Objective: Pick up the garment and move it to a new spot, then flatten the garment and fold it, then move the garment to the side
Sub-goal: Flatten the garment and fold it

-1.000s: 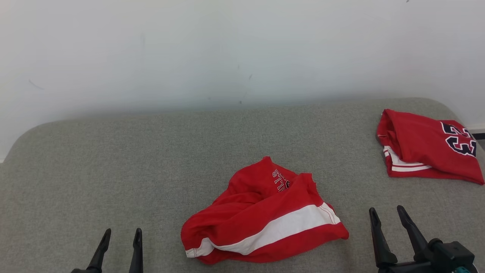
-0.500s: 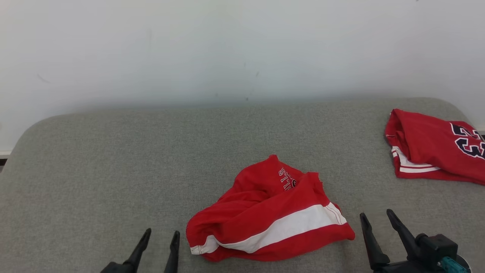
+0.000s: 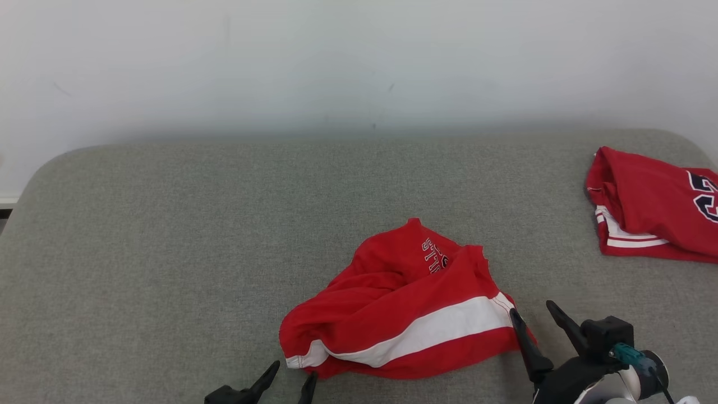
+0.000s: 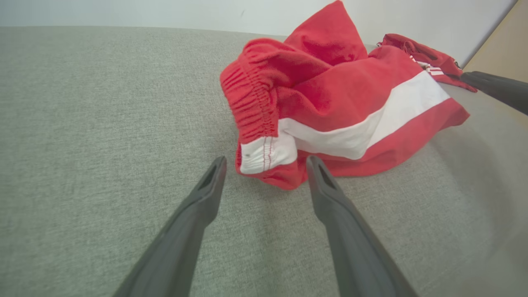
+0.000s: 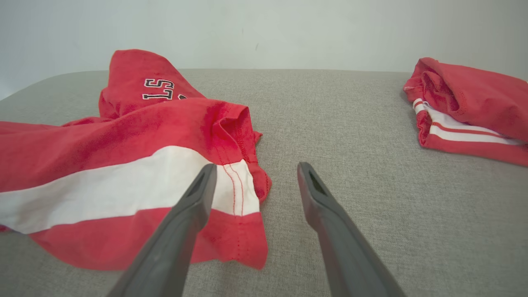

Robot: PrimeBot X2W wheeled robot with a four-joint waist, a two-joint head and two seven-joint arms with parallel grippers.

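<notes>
A crumpled red garment [image 3: 404, 303] with a broad white stripe and white lettering lies on the grey padded surface [image 3: 168, 235], near its front middle. My left gripper [image 3: 291, 379] stands open just in front of the garment's lower left corner; in the left wrist view the white-and-red corner of the garment [image 4: 264, 154] sits between the fingertips of that gripper [image 4: 266, 161]. My right gripper [image 3: 533, 314] is open at the garment's right edge. In the right wrist view its left finger [image 5: 198, 198] overlaps the striped hem of the garment [image 5: 123, 181]. Nothing is gripped.
A second red garment [image 3: 650, 207], folded, with dark numerals and white trim, lies at the far right edge of the surface, also in the right wrist view [image 5: 466, 107]. A pale wall [image 3: 336, 67] stands right behind the surface. Bare grey surface stretches to the left.
Both grippers have closed in on the crumpled garment, the left from the lower left, the right from the right. The head camera has shifted slightly. The garments lie as before.
</notes>
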